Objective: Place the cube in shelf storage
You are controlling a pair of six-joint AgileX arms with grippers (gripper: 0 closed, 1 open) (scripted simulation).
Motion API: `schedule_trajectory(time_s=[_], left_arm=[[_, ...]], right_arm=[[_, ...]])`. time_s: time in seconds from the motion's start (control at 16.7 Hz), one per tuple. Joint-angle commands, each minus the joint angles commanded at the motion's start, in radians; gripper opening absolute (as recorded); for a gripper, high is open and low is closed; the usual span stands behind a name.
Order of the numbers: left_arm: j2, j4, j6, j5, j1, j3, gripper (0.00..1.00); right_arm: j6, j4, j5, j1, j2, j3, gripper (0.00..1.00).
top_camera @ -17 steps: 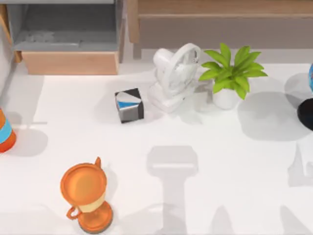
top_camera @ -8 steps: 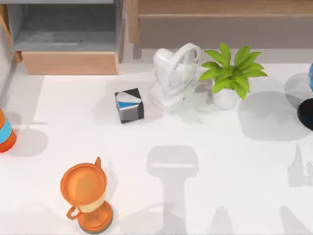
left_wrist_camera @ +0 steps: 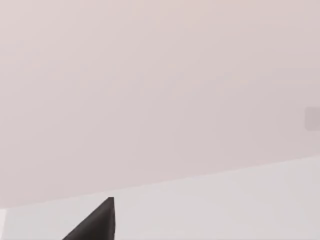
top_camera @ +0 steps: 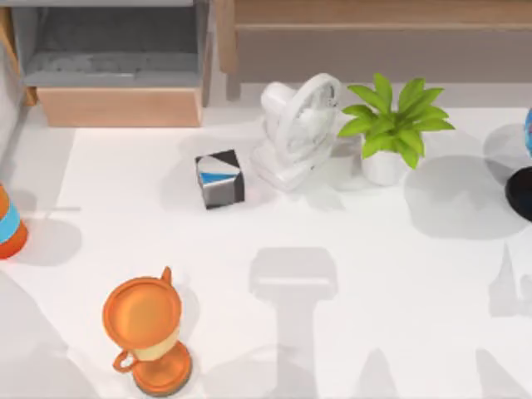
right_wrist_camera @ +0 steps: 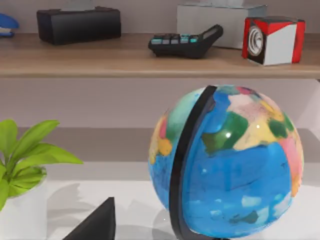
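The cube is in view. The shelf storage [top_camera: 374, 17], a wide light-brown wooden unit with a grey-brown recessed panel, runs along the back right of the table. Its board [right_wrist_camera: 125, 62] crosses the right wrist view behind a globe. A dark part of my left gripper [left_wrist_camera: 95, 225] shows against a blank pale wall and table edge. A dark part of my right gripper [right_wrist_camera: 95, 225] points toward the shelf, near the globe and a plant.
A black, white and blue cube [top_camera: 220, 178] sits mid-table beside a white fan [top_camera: 295, 129] and a potted plant [top_camera: 395, 125]. An orange trophy [top_camera: 145, 332] stands front left. The globe [right_wrist_camera: 227, 160] is at the right edge and a grey-lined box compartment [top_camera: 116, 66] at the back left.
A grey shadow has spread over the table's front left corner in the top view. No object has moved.
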Motion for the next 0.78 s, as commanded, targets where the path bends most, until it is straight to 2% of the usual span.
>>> schedule_trajectory(time_s=[0.42, 0.6, 0.78], left_arm=[[0.18, -0.664, -0.312, -0.117, -0.208, 0.401, 1.0], [0.254, -0.856, -0.406, -0.147, -0.272, 0.506, 1.0], [0.31, -0.969, -0.463, -0.165, -0.308, 0.563, 1.0]], right_arm=[[0.0, 0.0, 0.0, 0.0, 0.0, 0.0, 1.0], [0.0, 0.0, 0.0, 0.0, 0.0, 0.0, 1.0], [0.0, 0.0, 0.0, 0.0, 0.0, 0.0, 1.0]])
